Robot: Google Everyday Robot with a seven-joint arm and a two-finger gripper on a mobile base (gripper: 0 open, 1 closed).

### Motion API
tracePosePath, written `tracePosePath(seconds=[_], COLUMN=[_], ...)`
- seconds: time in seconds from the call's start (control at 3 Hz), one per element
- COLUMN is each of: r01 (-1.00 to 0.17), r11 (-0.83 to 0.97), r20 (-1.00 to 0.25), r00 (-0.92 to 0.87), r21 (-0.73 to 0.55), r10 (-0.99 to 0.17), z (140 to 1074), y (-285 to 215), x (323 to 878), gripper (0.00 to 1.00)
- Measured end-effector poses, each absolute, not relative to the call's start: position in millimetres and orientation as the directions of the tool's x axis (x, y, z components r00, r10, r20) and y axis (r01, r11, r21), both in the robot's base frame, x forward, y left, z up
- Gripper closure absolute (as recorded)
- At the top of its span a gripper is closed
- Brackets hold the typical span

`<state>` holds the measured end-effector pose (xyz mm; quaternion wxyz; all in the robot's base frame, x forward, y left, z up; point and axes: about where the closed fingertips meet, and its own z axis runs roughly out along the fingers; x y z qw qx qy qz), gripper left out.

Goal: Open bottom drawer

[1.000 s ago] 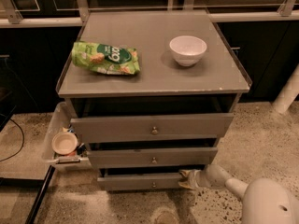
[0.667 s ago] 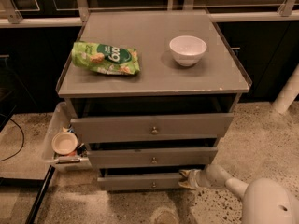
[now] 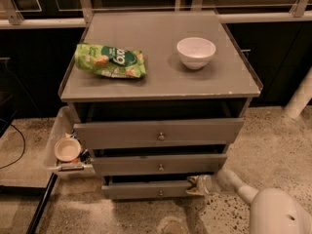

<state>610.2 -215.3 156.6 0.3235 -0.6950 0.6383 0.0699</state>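
Observation:
A grey cabinet has three flat drawer fronts stacked one above the other. The bottom drawer point(image 3: 141, 190) is the narrowest front, with a small round knob point(image 3: 160, 193) at its centre. It stands out a little from the cabinet, with a dark gap above it. My gripper point(image 3: 191, 185) reaches in from the lower right on a white arm point(image 3: 234, 184) and sits at the right end of the bottom drawer's top edge.
The middle drawer point(image 3: 158, 165) and top drawer point(image 3: 158, 133) are above. On the cabinet top point(image 3: 161, 77) lie a green snack bag point(image 3: 110, 61) and a white bowl point(image 3: 196, 52). A side tray point(image 3: 54, 140) on the left holds a small bowl point(image 3: 67, 149). Speckled floor surrounds the cabinet.

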Motion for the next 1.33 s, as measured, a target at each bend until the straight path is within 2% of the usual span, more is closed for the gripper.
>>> tracePosePath(seconds=[0.33,1.0,1.33], r01=[-0.941,-0.939,-0.941], r11=[0.030,0.013,0.010], r20=[-0.532,-0.518,-0.504], r00=[0.165,0.177,0.172], r21=[-0.338,-0.343,-0.338], r10=[-0.830,-0.837,-0.846], z=[156,156,153], y=[-219,-217,-222], x=[606,589,568], gripper=[0.37,0.84,1.00])
